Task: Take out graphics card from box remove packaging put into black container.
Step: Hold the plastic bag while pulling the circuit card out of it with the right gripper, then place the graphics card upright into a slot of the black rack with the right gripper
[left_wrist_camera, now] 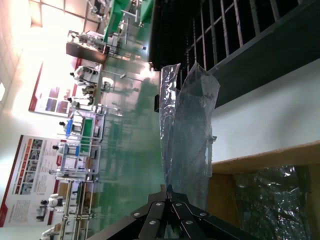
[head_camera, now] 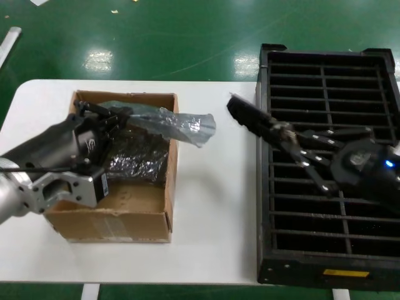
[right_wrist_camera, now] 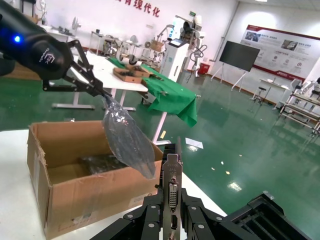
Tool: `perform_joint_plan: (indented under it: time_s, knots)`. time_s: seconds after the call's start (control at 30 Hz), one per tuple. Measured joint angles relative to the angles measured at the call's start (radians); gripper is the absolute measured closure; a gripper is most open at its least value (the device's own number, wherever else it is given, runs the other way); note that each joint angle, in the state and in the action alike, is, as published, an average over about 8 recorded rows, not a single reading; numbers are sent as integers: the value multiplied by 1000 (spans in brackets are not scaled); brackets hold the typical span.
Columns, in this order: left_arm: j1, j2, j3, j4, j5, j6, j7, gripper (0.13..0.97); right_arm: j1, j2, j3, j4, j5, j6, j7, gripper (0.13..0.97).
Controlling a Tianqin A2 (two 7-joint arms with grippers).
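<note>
White tabletop: your right gripper (head_camera: 294,142) clamps the graphics card (head_camera: 250,117) beside the black container (head_camera: 387,62); keep hold of its stiff edges (fragile board). Left gripper (head_camera: 119,115) pinches the limp, slippery packaging (head_camera: 175,125) over the box (head_camera: 134,209).

the left arm reaches in from the near left side, its dark forearm angled forward and inward, silver wrist housing low at the near end. the left gripper (head_camera: 119,116) sits at the far end of that arm, its thin black fingers (right_wrist_camera: 95,86) drawn together to a point, pinched on the packaging (head_camera: 172,123) that hangs from the tips. the right arm comes in from the right, a blue light on its wrist. the right gripper (head_camera: 284,134) points toward the left, fingers (right_wrist_camera: 150,207) closed on either side of the graphics card (head_camera: 250,117), which juts out beyond the fingertips.
</note>
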Motion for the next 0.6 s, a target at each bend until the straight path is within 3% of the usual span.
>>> perform_joint_plan:
  time_s: [0.17, 0.6]
  knots:
    - [0, 0, 0, 0, 0, 0, 0, 959, 114, 3, -57, -37, -17, -102, -8, 909]
    - [0, 0, 0, 0, 0, 0, 0, 959, 511, 39, -203, -217, 10, -585, -21, 909]
